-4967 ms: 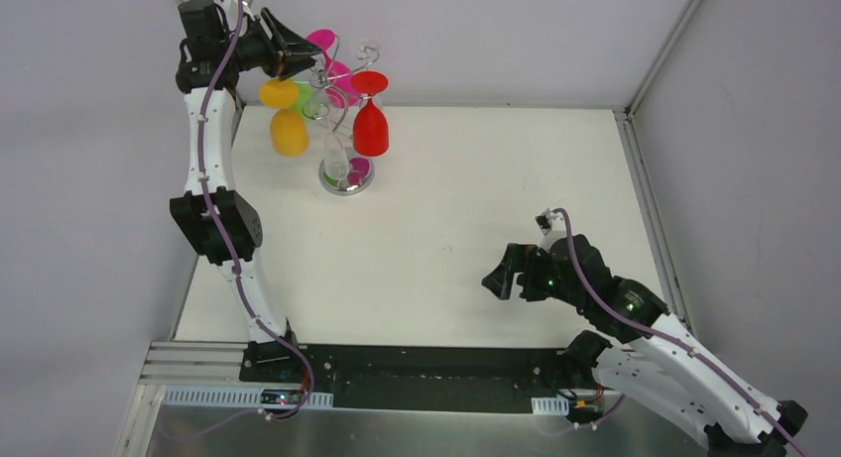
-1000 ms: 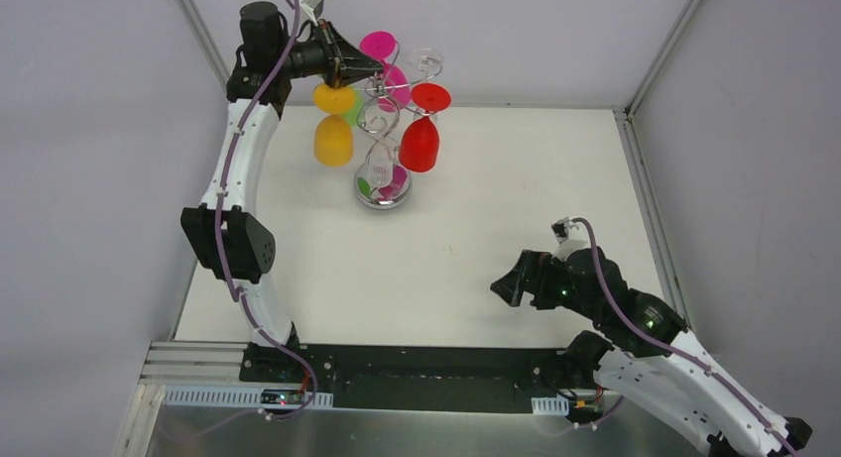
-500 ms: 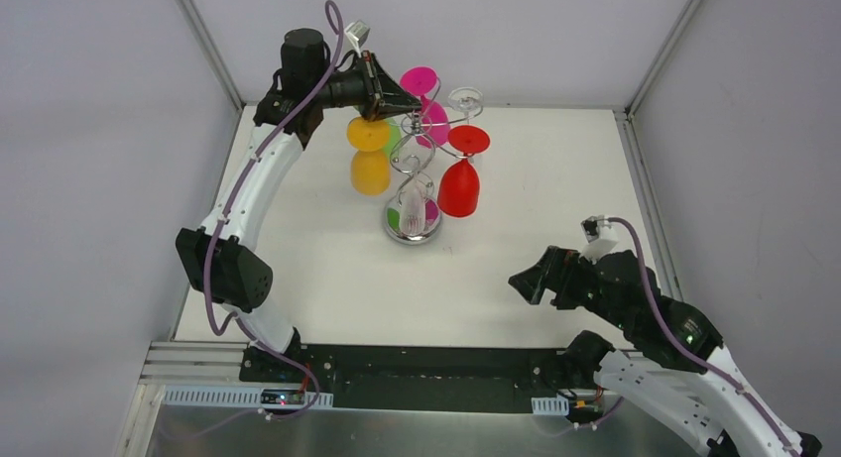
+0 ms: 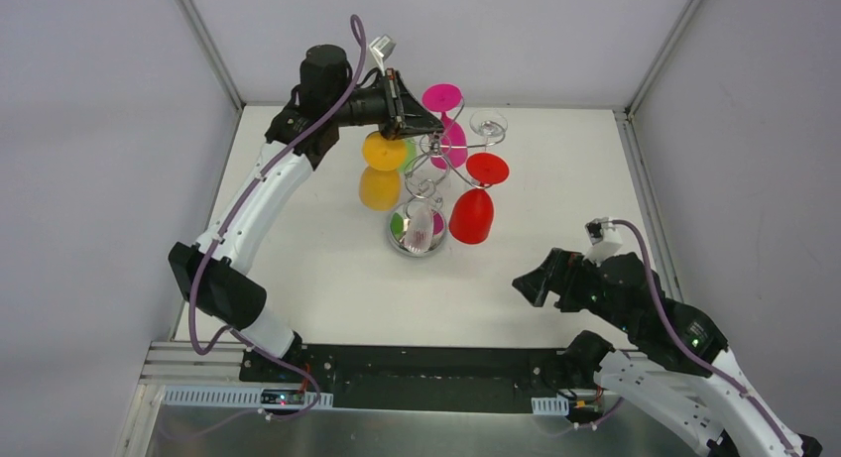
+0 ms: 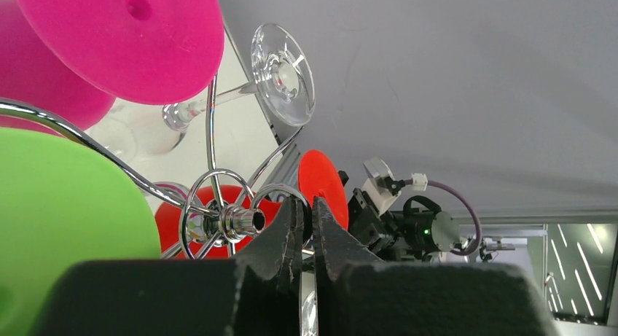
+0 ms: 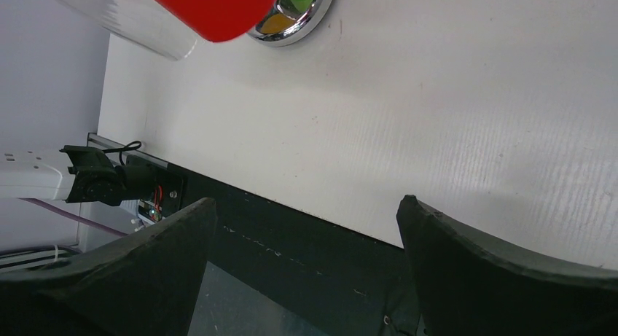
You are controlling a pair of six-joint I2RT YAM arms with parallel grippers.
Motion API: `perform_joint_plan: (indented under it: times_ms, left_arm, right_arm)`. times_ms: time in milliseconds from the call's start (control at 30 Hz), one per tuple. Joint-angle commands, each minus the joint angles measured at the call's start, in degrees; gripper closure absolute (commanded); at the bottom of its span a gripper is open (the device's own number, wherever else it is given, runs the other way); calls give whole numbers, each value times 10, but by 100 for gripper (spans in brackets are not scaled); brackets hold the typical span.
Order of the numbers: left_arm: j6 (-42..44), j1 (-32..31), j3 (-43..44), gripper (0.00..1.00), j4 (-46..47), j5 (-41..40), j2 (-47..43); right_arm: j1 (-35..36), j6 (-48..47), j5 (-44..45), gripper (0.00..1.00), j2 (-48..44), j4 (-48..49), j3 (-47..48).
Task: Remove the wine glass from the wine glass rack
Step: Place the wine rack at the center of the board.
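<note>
Top external view: the wine glass rack (image 4: 428, 158) stands upright on its round mirrored base (image 4: 417, 243) on the far middle of the white table (image 4: 575, 189). All of its glasses hang bowl-down from the curled arms. An orange wine glass (image 4: 381, 177) is on the left side, with a green one (image 4: 406, 156) partly hidden behind it. A magenta wine glass (image 4: 445, 118) is at the far side, a clear wine glass (image 4: 488, 127) at the far right and a red wine glass (image 4: 473, 207) on the right. The left gripper (image 4: 405, 105) reaches in at the top of the rack, just above the orange glass's foot. Left wrist view shows its fingers pressed together, pinching a chrome curl of the rack. The right gripper (image 4: 531, 281) hangs well apart from the rack, over the table's near right part. Right wrist view shows its jaws spread wide with nothing between them, and the red glass's bowl and the base at the top edge
</note>
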Motion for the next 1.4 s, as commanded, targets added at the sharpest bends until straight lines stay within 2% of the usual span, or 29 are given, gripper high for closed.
perform_joint_plan:
  times_ms: [0,633,1067,1267,1367]
  left_arm:
    - [-8,-18,23,100,153,0,-50]
    - [-16,-54,18,100,197,-7,-12]
    - [7,-67,-54,100,204,-7,-46]
    - [23,-67,-68,100,168,-5,-63]
    - [32,-66,-72,93,149,-8,-72]
  right_arm:
    - [3,6,10,1,-14,-11,24]
    - [3,23,3,1,-46,-13,-4]
    - [3,23,4,1,-44,-13,-6]
    - [3,23,3,1,-37,-14,-6]
    - [3,22,5,1,-37,-14,-5]
